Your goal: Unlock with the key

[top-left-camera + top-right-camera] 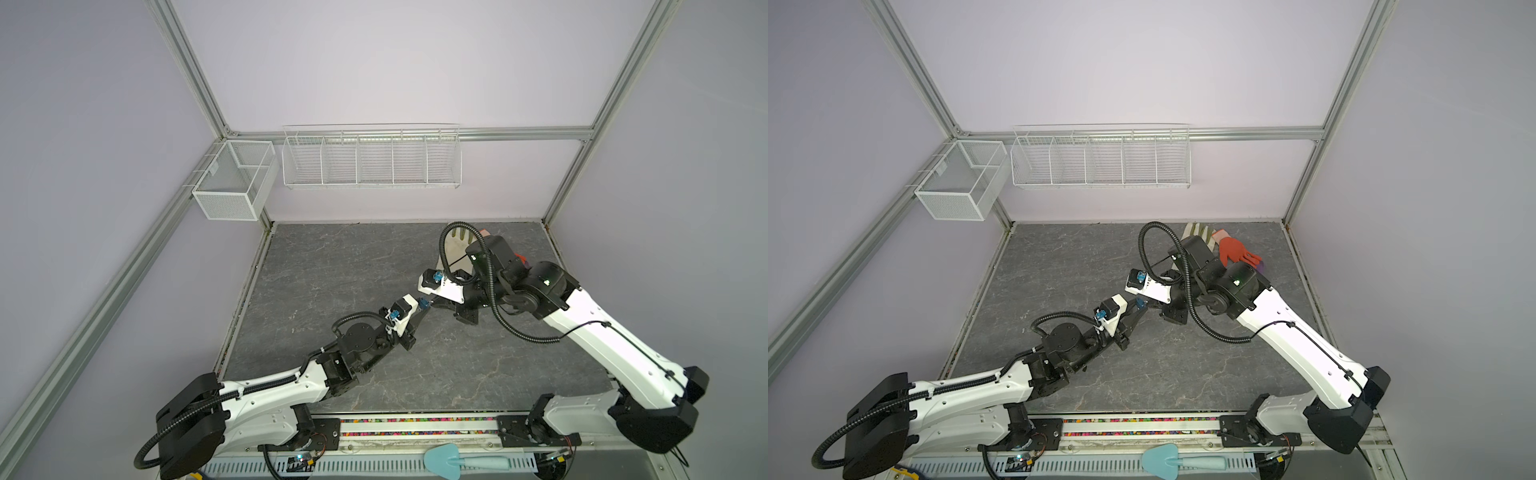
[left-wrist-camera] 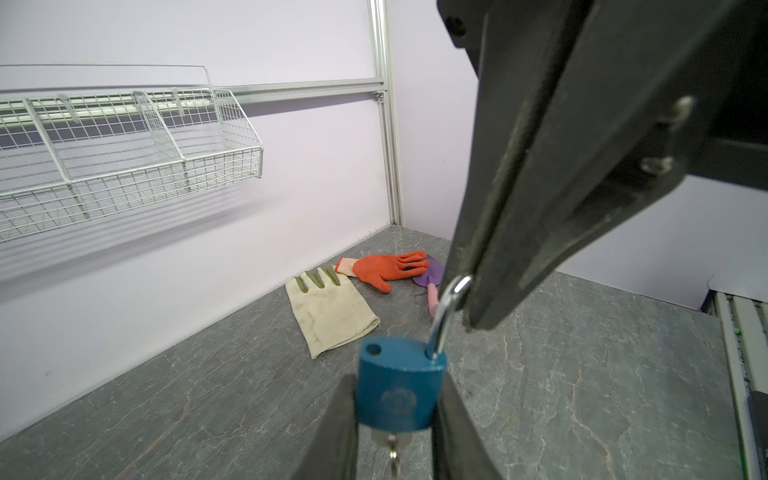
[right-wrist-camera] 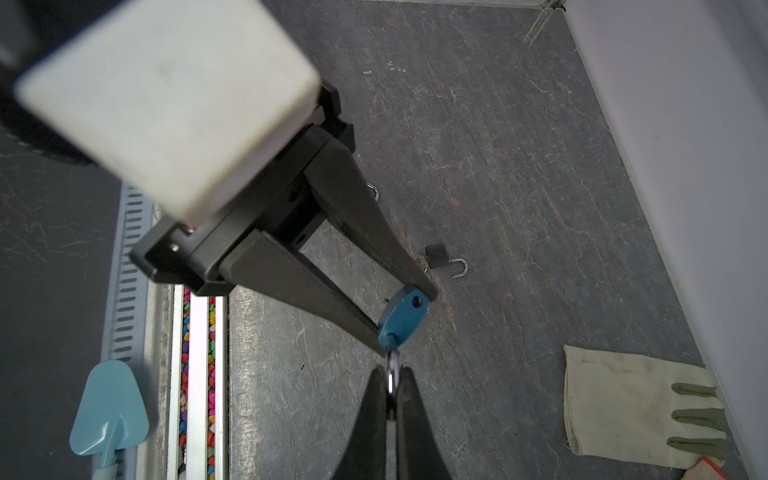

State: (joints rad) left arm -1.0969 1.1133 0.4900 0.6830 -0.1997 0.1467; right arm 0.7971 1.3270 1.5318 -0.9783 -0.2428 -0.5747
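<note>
In both top views the blue padlock (image 1: 423, 304) is only a speck at centre, the orange glove (image 1: 519, 257) at upper right is mostly hidden behind the right arm (image 1: 590, 316) in a top view, and the right wrist view crops the light blue trowel (image 3: 108, 407).
</note>
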